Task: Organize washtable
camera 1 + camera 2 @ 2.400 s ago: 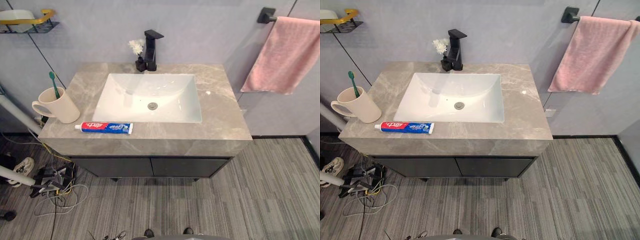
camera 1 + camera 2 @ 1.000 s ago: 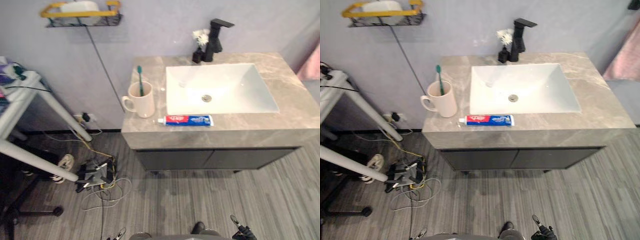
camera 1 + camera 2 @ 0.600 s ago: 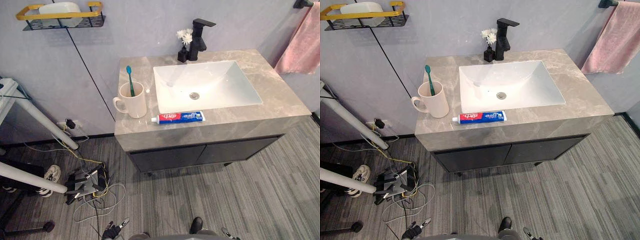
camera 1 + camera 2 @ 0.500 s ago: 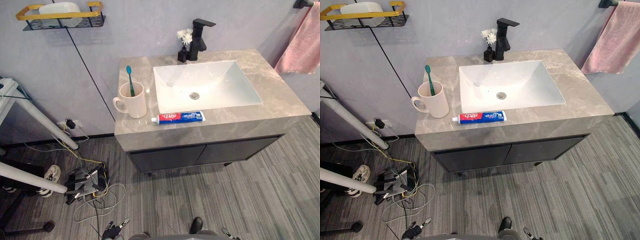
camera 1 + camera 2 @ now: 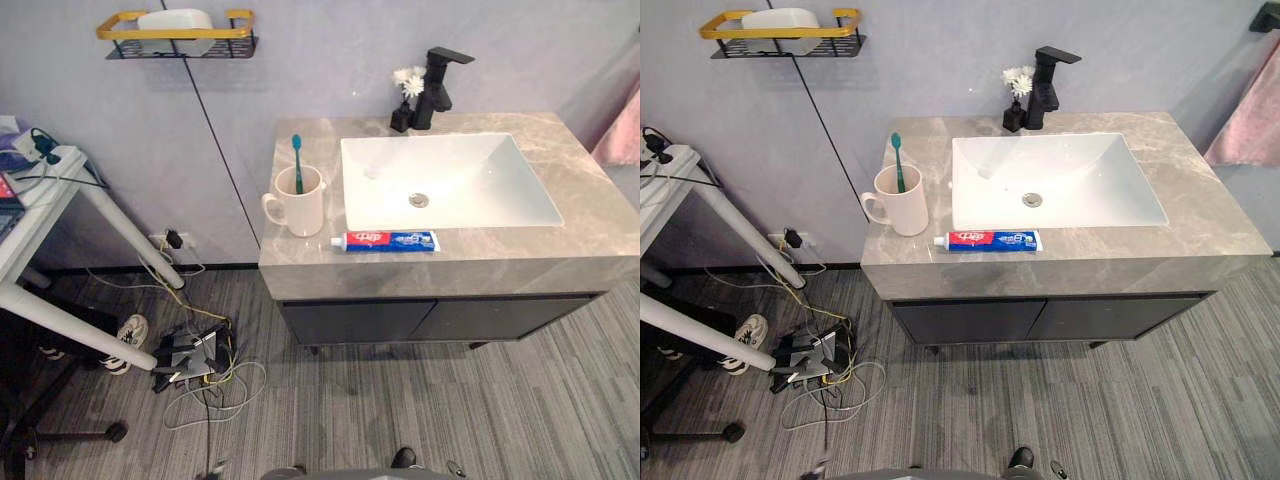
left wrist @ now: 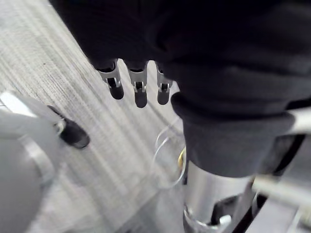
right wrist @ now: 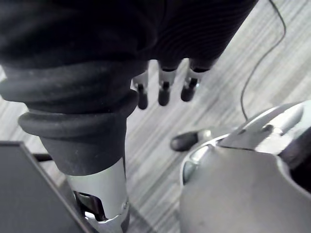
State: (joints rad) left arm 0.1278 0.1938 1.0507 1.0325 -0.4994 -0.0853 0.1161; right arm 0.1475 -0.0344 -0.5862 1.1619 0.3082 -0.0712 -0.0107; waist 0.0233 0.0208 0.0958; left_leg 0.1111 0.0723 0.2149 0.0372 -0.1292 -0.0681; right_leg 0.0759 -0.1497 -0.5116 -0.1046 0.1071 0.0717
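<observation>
Low on the left, over the floor: left hand (image 6: 139, 92). Fingers straight and slack, holding nothing, touching nothing. Well apart from the counter (image 5: 500, 255) ahead and above.

At counter's left edge: mug (image 5: 300, 208), handle turned outward to the left. Toothbrush (image 5: 297, 160) standing in it, leaning slightly, bristles up.

Just right of mug, near but not touching: tube (image 5: 386, 241). Flat along the front edge, between that edge and the basin (image 5: 470, 185). Long axis parallel to front edge, cap end toward mug.

At rear edge behind basin: tap (image 5: 437, 80), small vase (image 5: 402, 112) just beside it on its left.

Low on the right, over the floor: right hand (image 7: 164, 93). Fingers likewise straight and relaxed, empty.

Judged the one loose item: tube, probably bound for the mug. Ahead of both hands, roughly midway between them, with mug further toward the left arm's side. Hence left hand likelier for mug, either for tube. Pinch across the short axis from above called for, fingers crossing the front edge. Neither hand near enough yet, so a reach up to the counter needed first.
</observation>
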